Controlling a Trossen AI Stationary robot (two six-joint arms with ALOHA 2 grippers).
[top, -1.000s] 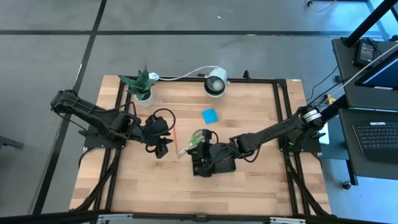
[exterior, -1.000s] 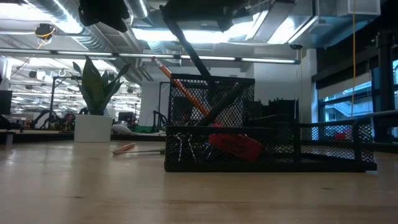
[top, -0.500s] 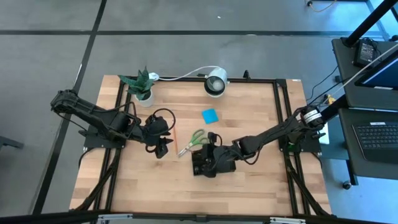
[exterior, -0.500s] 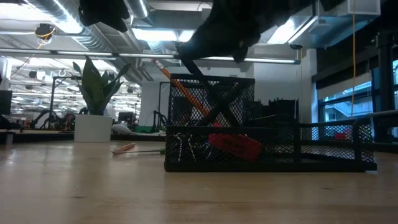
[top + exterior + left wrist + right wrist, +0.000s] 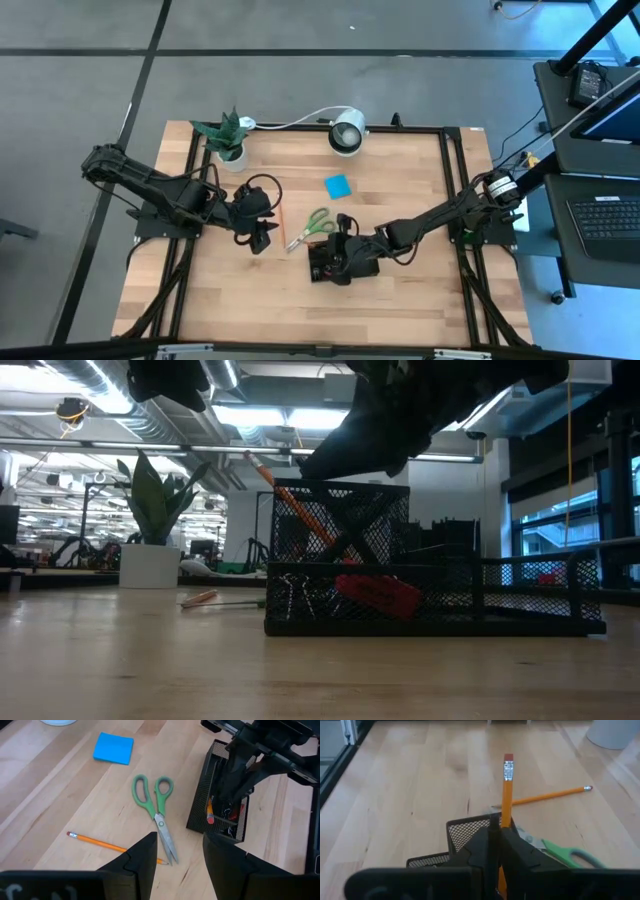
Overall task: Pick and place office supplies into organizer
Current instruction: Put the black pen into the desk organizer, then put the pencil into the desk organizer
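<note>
Loose: one scissors (image 5: pixel 155 813), one pencil (image 5: pixel 116 847), one sticky pad (image 5: pixel 114 748).

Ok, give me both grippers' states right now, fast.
Left gripper: open, empty, above the table near the scissors.
Right gripper: shut on a black pen, over the organizer.

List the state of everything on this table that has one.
Green-handled scissors: closed, lying flat.
Blue square sticky-note pad: lying flat.
Loose orange pencil: lying flat.
Black mesh organizer: upright.
Second orange pencil: standing tilted inside organizer.
Left gripper: open, hovering.
Right gripper: shut, over organizer.
</note>
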